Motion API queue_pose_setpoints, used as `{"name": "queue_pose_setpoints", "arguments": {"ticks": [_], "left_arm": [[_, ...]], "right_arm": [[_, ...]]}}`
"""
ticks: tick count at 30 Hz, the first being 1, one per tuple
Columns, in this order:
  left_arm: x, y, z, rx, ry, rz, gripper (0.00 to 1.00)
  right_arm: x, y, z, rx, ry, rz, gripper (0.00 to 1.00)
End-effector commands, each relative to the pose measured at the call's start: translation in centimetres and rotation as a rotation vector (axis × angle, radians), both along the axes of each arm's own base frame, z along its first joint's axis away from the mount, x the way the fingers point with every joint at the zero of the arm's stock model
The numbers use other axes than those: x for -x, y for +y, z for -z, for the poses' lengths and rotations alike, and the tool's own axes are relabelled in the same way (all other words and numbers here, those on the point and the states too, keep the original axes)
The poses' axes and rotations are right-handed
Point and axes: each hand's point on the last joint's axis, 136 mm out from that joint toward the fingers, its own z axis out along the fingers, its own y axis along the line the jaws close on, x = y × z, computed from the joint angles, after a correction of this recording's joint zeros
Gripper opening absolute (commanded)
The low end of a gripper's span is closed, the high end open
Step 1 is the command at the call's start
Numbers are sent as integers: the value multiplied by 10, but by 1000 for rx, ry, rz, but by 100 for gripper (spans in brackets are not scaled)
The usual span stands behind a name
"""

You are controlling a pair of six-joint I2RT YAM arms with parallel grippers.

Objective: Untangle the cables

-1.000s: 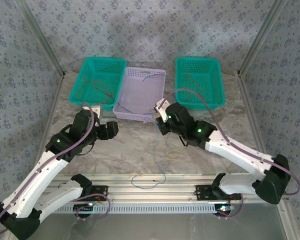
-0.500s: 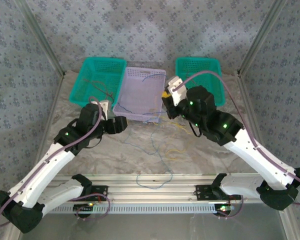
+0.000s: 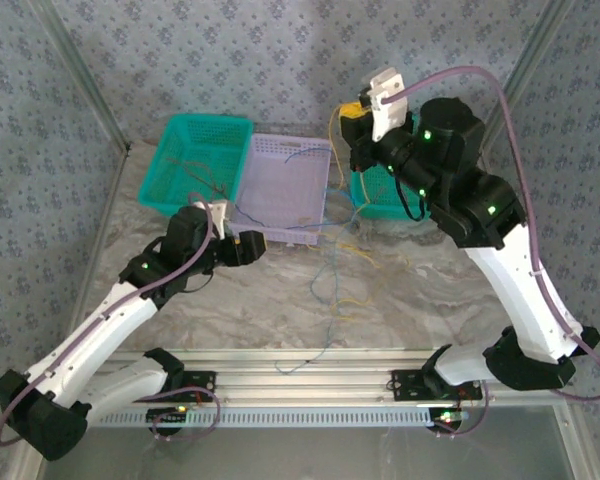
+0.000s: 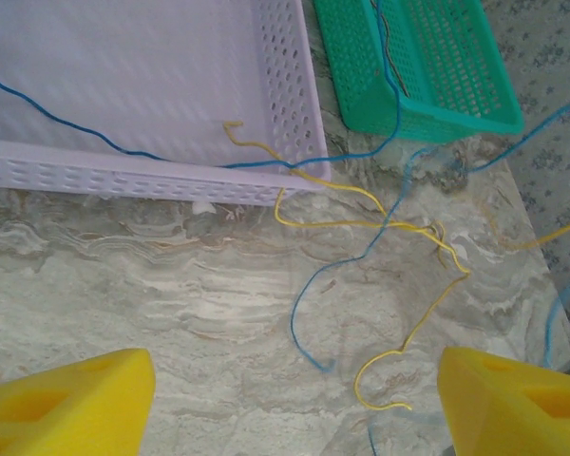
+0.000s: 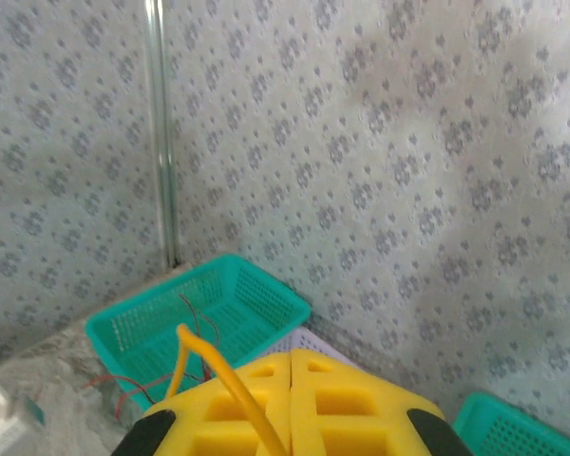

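Cables [image 3: 332, 272] drawn up off the table [image 3: 410, 290] near the lilac basket [image 3: 280, 180], one yellow strand [image 5: 223, 378] pinched in the pressed-together right gripper [image 5: 290, 366], risen in a second from above the table to high over the far right teal basket [image 3: 378, 200], probably pulling the tangle apart; left gripper [image 4: 285, 399] spread wide, empty, edged right along the lilac basket's near wall.

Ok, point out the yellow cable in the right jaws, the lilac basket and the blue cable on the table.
yellow cable [image 5: 214, 369]: right wrist view, mid-strand.
lilac basket [image 4: 123, 171]: left wrist view, near perforated wall.
blue cable [image 4: 294, 309]: left wrist view, bend of its loop.
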Motion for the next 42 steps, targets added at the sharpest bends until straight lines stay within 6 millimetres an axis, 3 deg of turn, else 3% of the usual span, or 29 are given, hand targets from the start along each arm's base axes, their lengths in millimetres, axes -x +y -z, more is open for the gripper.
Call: {"name": "queue_pose_setpoints", "arguments": {"ticks": [1, 4, 13, 20, 25, 30, 35, 42], "left_arm": [[1, -17, -6, 71, -13, 51, 78], [3, -28, -14, 119, -35, 86, 80], [22, -70, -62, 303, -200, 272, 86], [39, -94, -66, 303, -297, 381, 87], [29, -94, -46, 203, -321, 357, 87], [15, -75, -37, 74, -387, 262, 86], [9, -59, -48, 59, -473, 184, 86], [14, -73, -63, 133, -509, 233, 87]], "right_arm": [[14, 5, -14, -36, 12, -86, 0], [26, 18, -10, -71, 63, -181, 0], [33, 40, 26, -53, 163, -296, 0], [39, 48, 37, -72, 206, -349, 0], [53, 53, 34, -105, 237, -423, 0], [69, 51, 26, -132, 244, -481, 0], [81, 53, 21, -157, 255, -540, 0], [89, 56, 23, -169, 281, -585, 0]]}}
